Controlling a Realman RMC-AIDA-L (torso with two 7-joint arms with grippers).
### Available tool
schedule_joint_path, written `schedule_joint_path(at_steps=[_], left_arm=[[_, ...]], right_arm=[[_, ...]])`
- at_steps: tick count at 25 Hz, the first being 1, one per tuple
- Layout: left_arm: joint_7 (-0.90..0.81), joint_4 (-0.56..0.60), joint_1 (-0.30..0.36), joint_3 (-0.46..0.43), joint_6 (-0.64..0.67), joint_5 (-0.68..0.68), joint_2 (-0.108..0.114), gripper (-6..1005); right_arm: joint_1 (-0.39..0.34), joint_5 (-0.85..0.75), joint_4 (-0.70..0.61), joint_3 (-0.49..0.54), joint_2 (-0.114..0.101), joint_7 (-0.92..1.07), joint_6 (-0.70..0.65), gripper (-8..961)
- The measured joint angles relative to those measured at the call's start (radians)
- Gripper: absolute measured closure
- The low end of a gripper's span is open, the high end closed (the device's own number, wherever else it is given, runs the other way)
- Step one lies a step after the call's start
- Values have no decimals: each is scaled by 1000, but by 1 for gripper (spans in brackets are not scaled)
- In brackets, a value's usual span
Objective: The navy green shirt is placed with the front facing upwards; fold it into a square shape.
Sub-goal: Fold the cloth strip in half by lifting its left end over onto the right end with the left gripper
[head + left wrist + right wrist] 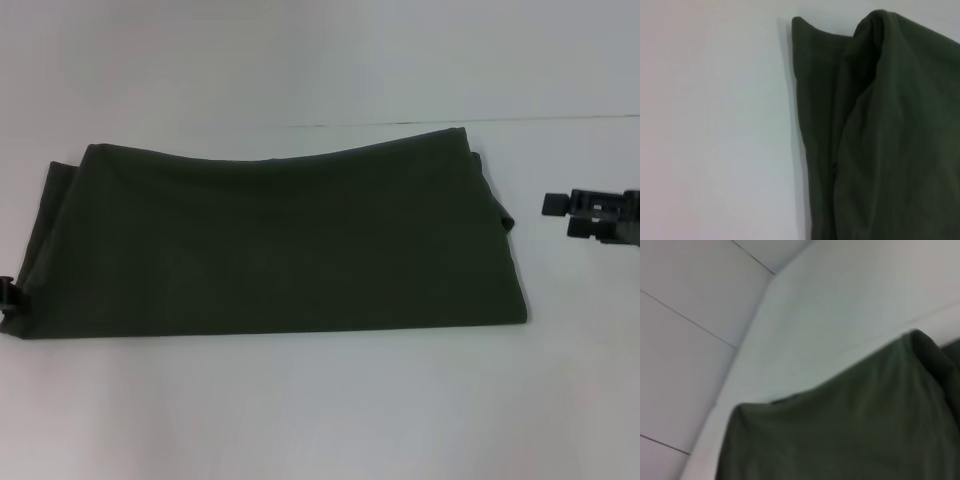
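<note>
While the navy green shirt [275,245] lay folded into a wide band across the white table [320,410], the right gripper [560,205] hung just off its right end, apart from it. The left gripper [8,296] sat at the shirt's left edge. Couldn't tell how either's jaws stood.

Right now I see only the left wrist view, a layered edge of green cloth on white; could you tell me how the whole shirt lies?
Observer: The navy green shirt lies folded as one long rectangle across the table, no lettering showing.
Operator: Thank you. Where is the right end effector?
Observer: The right end effector is beyond the shirt's right end, apart from the cloth.
Operator: And my own arm?
Observer: The left end effector barely shows in the head view, at the shirt's near left corner.
</note>
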Motion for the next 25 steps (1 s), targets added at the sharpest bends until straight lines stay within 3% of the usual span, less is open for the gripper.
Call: schedule_joint_path(at_steps=[7,12,25], left_arm=[[1,6,1,2,5,-3,-1,923],[4,6,1,3,7,-6,0,923],[14,8,2,1,19,-10,0,922]], right_arm=[[119,-277,-119,-43,-3,263,-23,109],[196,-433,-118,-46,11,314,-37,112],[212,-497,-47,-100,42,321,35,119]])
